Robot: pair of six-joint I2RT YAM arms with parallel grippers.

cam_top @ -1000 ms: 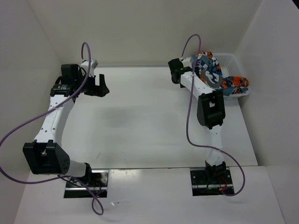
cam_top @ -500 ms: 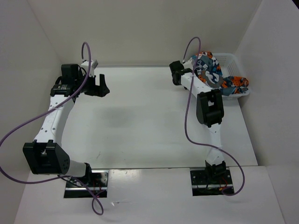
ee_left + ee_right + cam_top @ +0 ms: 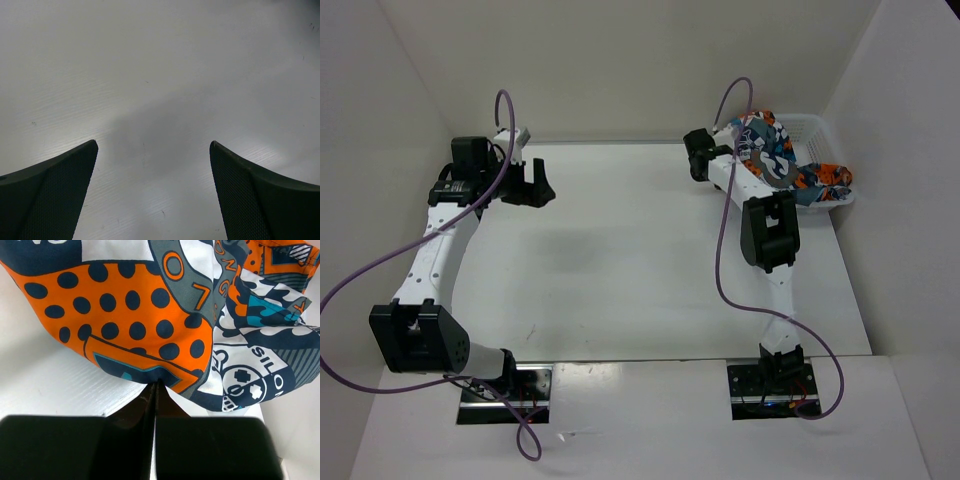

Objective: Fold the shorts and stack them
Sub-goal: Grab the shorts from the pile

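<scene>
Against the frames from a second and half a second ago, little change is noted: the right arm's elbow is seen shifted barely to the left and its wrist slightly to the right, and the bunched cloth beside them has hardly moved, while the left arm is found in the same pose. The soft patchwork-print shorts (image 3: pixel 767 150), in blue, teal, orange, white and black, are located at the far right corner of the flat white table (image 3: pixel 620 250), heaped on and over the white plastic mesh basket (image 3: pixel 817 127). One rounded bundle is raised at the basket's left end, next to the right wrist, and an orange-patterned part is draped across the basket's near rim. In the right wrist view the right gripper (image 3: pixel 155 386) is seen with its two black fingers pressed flat together, no gap between them. The lower hem of the shorts, an orange panel with dark dots, is met at the fingertips and appears pinched there; the rest of the cloth fills the view beyond the tips. The left gripper (image 3: pixel 153 145) is held spread wide over bare table at the far left. Nothing is held between its fingers, and only its shadow is seen on the surface below.
</scene>
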